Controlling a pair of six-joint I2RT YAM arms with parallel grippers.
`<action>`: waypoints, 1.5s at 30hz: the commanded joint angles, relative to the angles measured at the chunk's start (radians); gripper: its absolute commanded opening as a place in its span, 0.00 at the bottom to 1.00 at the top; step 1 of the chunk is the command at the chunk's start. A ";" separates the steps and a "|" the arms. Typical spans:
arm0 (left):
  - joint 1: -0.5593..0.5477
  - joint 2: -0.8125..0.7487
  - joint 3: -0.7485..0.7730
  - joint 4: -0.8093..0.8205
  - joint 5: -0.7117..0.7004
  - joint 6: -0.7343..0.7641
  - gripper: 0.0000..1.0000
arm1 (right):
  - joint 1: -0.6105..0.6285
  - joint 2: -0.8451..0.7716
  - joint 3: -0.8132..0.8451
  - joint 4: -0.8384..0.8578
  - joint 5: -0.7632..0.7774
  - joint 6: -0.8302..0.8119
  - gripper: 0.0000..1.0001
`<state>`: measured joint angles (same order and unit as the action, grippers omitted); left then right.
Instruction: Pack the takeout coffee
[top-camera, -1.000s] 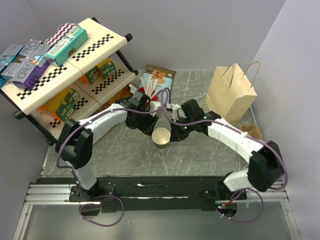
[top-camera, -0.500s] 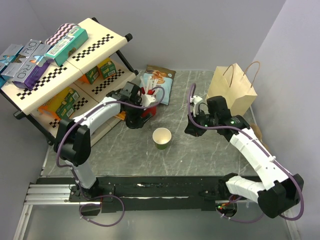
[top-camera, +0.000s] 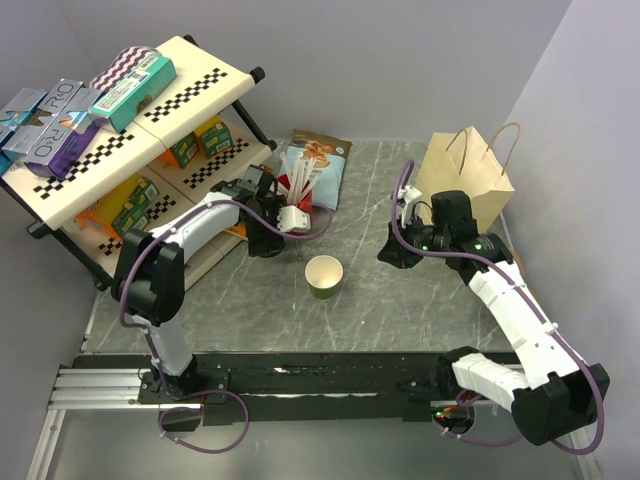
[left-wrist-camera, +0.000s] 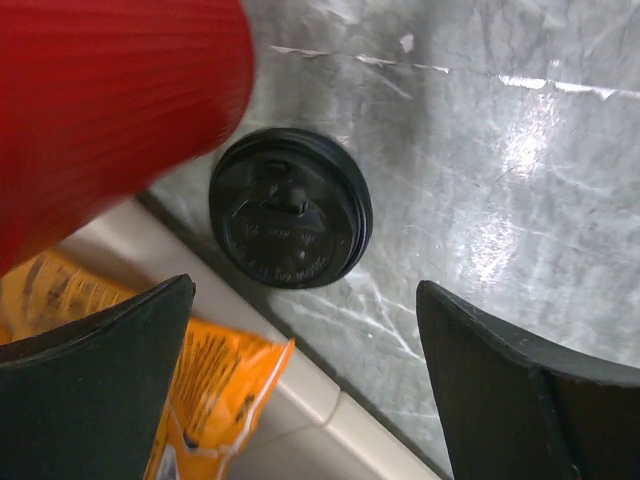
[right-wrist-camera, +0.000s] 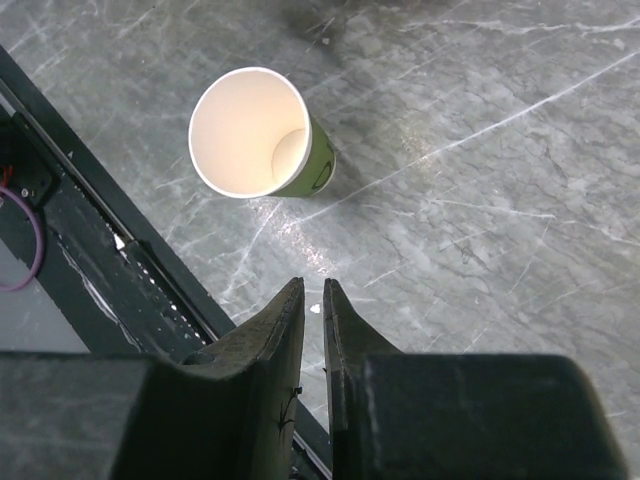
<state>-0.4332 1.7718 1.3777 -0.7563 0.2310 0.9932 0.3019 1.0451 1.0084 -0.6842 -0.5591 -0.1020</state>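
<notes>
Clearly lidless: see the cup (top-camera: 323, 275) upright near mid-table, with its cream inside open to the top view, touching neither arm. Find the lid (left-wrist-camera: 290, 222) flat on the table (top-camera: 420, 310), just beside the red cup (left-wrist-camera: 110, 100) and the low edge of the shelf (top-camera: 130, 150), well apart from the cup. Note the left gripper (left-wrist-camera: 305, 288) above the lid, with jaws wide apart, gripping nothing. Note an orange packet (left-wrist-camera: 215, 380) on the shelf, partly behind one finger. Spot the right gripper (right-wrist-camera: 311, 285) off to the right of the cup, with jaws a narrow slit apart and nothing between. See the paper bag (top-camera: 463, 190) upright at the far right, just behind that gripper. Find white stirrers (top-camera: 303, 180) in the red cup.
</notes>
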 joint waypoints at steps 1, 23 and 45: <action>0.002 0.060 0.017 -0.012 0.054 0.117 0.99 | -0.020 -0.020 0.006 0.018 -0.025 0.015 0.21; 0.008 0.206 0.106 -0.054 0.041 0.150 0.91 | -0.056 -0.026 -0.030 0.034 -0.048 0.031 0.22; 0.011 0.080 -0.014 -0.091 0.114 0.038 0.48 | -0.073 -0.046 -0.062 0.054 -0.045 0.048 0.22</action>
<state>-0.4236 1.9396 1.4151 -0.8146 0.2630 1.0752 0.2405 1.0328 0.9535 -0.6655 -0.5949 -0.0681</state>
